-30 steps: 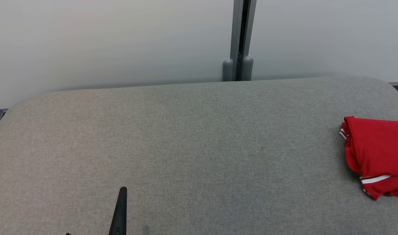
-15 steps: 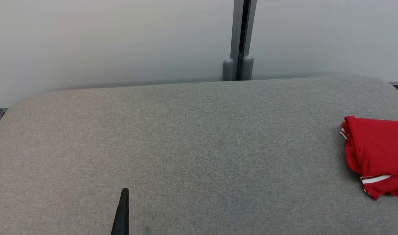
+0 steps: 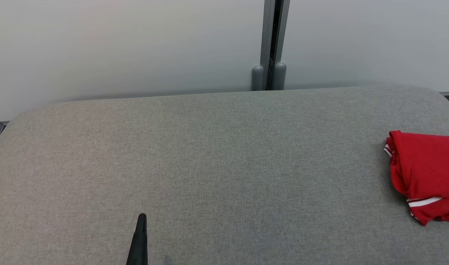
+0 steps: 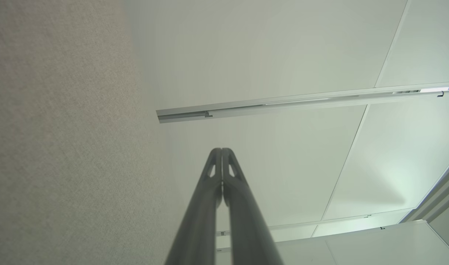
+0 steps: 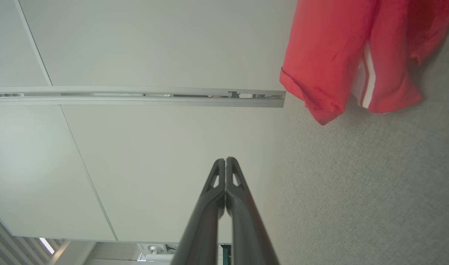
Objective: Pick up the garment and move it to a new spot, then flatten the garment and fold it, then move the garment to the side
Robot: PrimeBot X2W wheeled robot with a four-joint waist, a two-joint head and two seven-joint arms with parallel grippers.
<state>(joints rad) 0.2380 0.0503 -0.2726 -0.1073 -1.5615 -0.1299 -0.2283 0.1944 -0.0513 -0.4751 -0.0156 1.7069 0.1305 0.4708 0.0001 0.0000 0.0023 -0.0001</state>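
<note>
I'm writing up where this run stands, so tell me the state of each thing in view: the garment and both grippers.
garment: folded over into a compact bundle, lying at the right side of the table, held by nothing.
left gripper: fingers shut, empty, over the table's near left.
right gripper: fingers shut, empty, apart from the garment.

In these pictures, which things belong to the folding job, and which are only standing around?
For the job: red garment, lying at the table's right side; gray table; left gripper and right gripper, both shut and empty.
Not for the job: white wall panels; gray post.
</note>
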